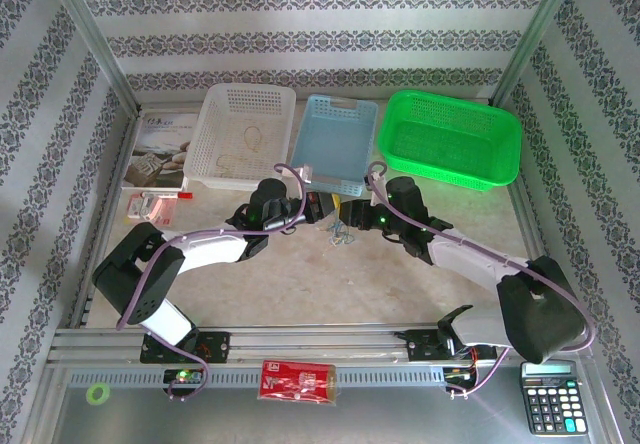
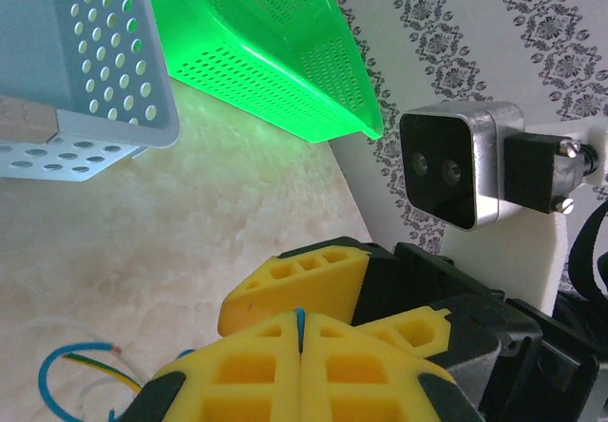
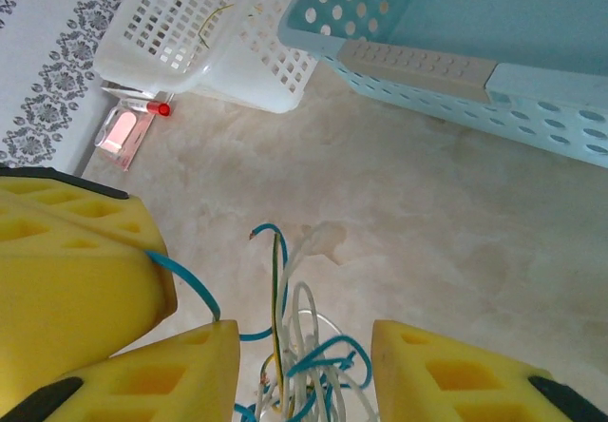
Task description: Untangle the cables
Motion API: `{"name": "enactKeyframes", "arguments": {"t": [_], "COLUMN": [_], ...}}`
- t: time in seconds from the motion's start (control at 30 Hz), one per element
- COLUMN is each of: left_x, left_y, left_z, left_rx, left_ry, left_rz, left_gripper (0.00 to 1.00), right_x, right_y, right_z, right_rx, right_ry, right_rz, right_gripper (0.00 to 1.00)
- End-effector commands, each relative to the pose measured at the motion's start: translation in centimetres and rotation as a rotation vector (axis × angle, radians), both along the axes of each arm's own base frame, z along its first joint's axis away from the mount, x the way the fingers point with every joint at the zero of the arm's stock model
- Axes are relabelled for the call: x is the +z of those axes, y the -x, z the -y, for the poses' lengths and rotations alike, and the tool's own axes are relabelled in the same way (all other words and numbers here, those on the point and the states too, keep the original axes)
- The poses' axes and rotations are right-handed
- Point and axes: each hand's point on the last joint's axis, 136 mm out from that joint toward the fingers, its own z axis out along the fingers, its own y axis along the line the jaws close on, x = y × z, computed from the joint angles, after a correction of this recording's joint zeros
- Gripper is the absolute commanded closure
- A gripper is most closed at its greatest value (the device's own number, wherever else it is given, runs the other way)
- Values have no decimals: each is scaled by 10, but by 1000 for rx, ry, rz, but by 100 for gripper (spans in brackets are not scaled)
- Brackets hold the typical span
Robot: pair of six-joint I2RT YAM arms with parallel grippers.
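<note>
The cables (image 3: 302,346) are a small tangle of thin white, blue and yellow-green cords hanging in the air from my left gripper, in front of the blue basket (image 1: 340,134). The cables (image 1: 345,232) sit between my two grippers. My left gripper (image 2: 302,338) has its yellow pads pressed together on a single blue cable (image 3: 182,277), which runs from them into the tangle. My right gripper (image 3: 304,384) is open, with one yellow finger (image 3: 180,374) on each side of the bundle. Loose cord ends (image 2: 81,370) hang in the air beside the left gripper.
Three baskets line the back: white (image 1: 245,134), blue, and green (image 1: 450,139). A booklet (image 1: 160,149) and a red packet (image 1: 155,204) lie at the far left. On the front rail are a red pack (image 1: 297,379), a calculator (image 1: 548,396) and a green tape ring (image 1: 97,394).
</note>
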Motion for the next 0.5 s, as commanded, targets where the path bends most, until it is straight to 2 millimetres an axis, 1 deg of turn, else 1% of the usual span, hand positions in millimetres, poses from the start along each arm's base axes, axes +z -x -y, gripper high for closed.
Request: {"name": "enactKeyframes", "arguments": {"t": [0.0, 0.1, 0.27, 0.4, 0.47], "left_x": [16, 16, 15, 14, 15], "left_y": [8, 7, 7, 5, 4], "left_z": [10, 9, 8, 7, 7], "left_rx": [-49, -42, -36, -27, -22], "left_ry": [58, 60, 56, 51, 52], "left_rz": [42, 41, 44, 47, 48], "left_gripper": [100, 100, 100, 100, 100], "right_x": [25, 25, 19, 13, 11], "right_y": [-13, -12, -10, 0, 8], "right_z": [-7, -2, 15, 16, 12], "right_rx": [3, -8, -49, -28, -2], "right_ry": [-51, -51, -59, -69, -79], "right_rz": [69, 69, 51, 32, 31], "right_gripper": [59, 59, 59, 57, 51]}}
